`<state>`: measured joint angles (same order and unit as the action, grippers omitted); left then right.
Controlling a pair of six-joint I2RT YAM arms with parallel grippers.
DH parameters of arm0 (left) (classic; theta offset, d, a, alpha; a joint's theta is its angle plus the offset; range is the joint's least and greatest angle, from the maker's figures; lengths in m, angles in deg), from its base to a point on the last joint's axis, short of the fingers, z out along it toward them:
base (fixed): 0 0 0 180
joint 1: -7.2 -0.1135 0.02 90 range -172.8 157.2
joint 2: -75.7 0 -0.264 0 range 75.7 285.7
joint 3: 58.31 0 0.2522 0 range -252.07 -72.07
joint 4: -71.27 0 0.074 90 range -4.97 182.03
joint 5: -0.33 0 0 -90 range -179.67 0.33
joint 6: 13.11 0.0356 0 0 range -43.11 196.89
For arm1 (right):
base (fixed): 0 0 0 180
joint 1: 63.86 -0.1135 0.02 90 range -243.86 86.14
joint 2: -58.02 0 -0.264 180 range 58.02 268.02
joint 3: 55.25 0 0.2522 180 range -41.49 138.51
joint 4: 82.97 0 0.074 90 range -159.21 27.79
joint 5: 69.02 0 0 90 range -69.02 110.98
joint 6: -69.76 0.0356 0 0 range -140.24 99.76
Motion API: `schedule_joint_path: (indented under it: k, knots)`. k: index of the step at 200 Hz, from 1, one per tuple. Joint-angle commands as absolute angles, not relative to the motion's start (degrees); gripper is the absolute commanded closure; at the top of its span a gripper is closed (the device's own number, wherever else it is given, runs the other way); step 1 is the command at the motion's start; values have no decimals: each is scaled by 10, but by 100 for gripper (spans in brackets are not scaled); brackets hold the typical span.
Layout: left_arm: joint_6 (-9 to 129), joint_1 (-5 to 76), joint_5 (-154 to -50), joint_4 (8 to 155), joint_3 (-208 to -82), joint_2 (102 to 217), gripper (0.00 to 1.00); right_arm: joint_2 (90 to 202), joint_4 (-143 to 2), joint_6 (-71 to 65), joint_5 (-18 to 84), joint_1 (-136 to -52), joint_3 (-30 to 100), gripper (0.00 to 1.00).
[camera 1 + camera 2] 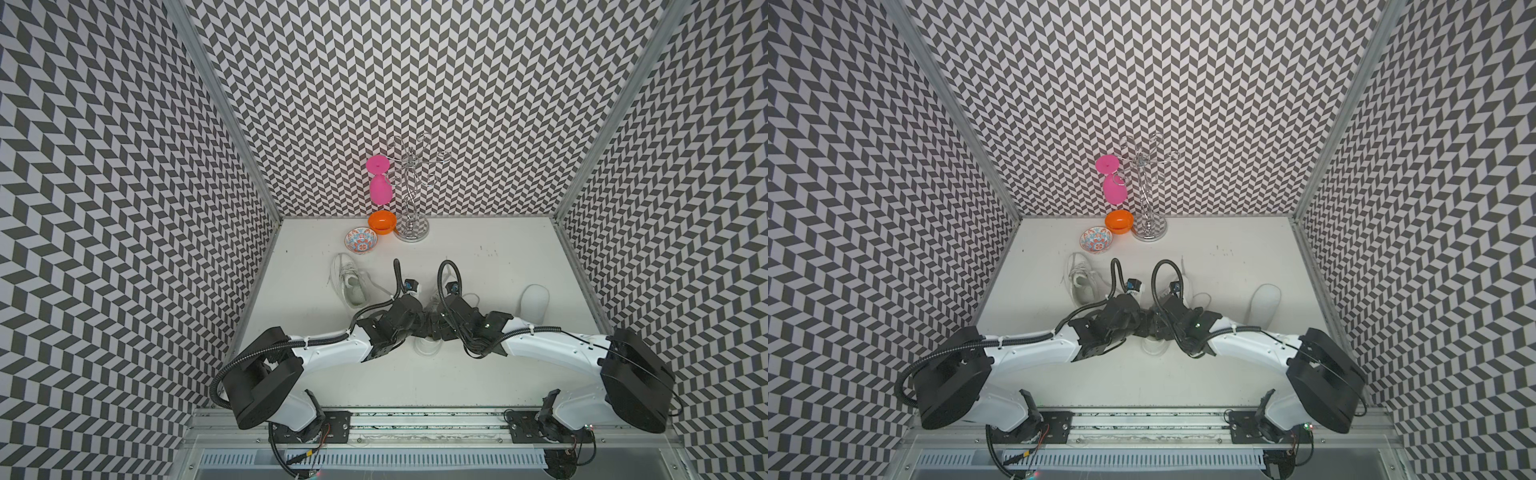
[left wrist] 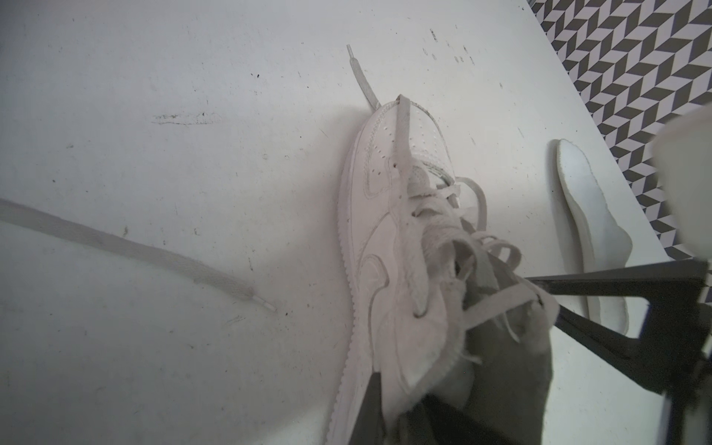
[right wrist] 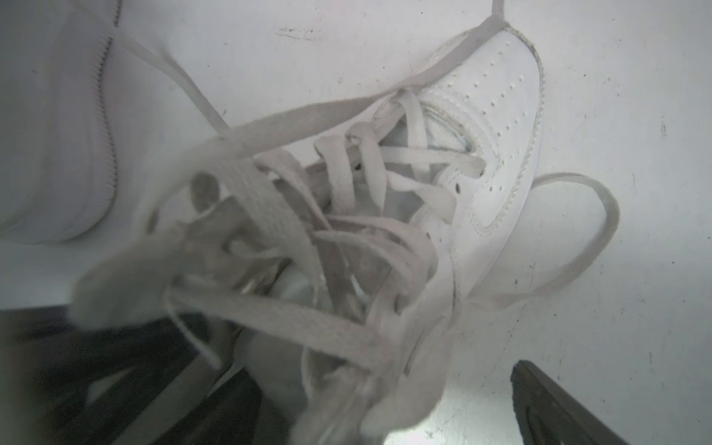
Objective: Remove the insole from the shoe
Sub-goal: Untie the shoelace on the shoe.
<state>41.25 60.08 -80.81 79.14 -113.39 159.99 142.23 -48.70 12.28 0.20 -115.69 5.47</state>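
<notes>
A white laced shoe (image 2: 385, 215) lies on the table between both arms, mostly hidden under them in both top views; only its heel (image 1: 426, 351), part of its toe and some lace show. My left gripper (image 2: 393, 389) is shut on the shoe's side wall near the collar, one finger (image 2: 370, 408) outside and one inside. My right gripper (image 3: 366, 358) stands open over the shoe's mouth and loose laces (image 3: 308, 231), with one finger (image 3: 551, 408) beside the shoe. A white insole (image 1: 534, 303) lies flat on the table to the right, touching neither gripper. Whether an insole sits inside the shoe I cannot tell.
A second white shoe (image 1: 351, 284) lies at the left with laces spread out. At the back stand a patterned bowl (image 1: 360, 241), an orange bowl (image 1: 381, 222), a pink goblet (image 1: 380, 183) and a chrome wire stand (image 1: 411, 208). Patterned walls enclose the table.
</notes>
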Motion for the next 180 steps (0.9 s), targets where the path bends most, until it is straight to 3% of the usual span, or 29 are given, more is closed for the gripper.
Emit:
schedule_joint_path:
  k: [1,36,68,117,158,180]
  knots:
    - [403,605,-794,733,-1133,1572,100,1452,-463,123,-34,-1154,56,0]
    - [401,605,-795,732,-1129,1568,100,1450,-479,132,-72,-1142,58,4]
    - [402,605,-797,736,-1129,1570,100,1378,-521,115,-106,-1144,44,10]
    - [402,605,-807,738,-1139,1585,100,1351,-547,93,-147,-1142,50,12]
    - [405,605,-807,740,-1140,1583,100,1371,-531,86,-109,-1131,71,15]
    - [405,605,-805,742,-1140,1583,100,1348,-532,68,-69,-1156,71,11]
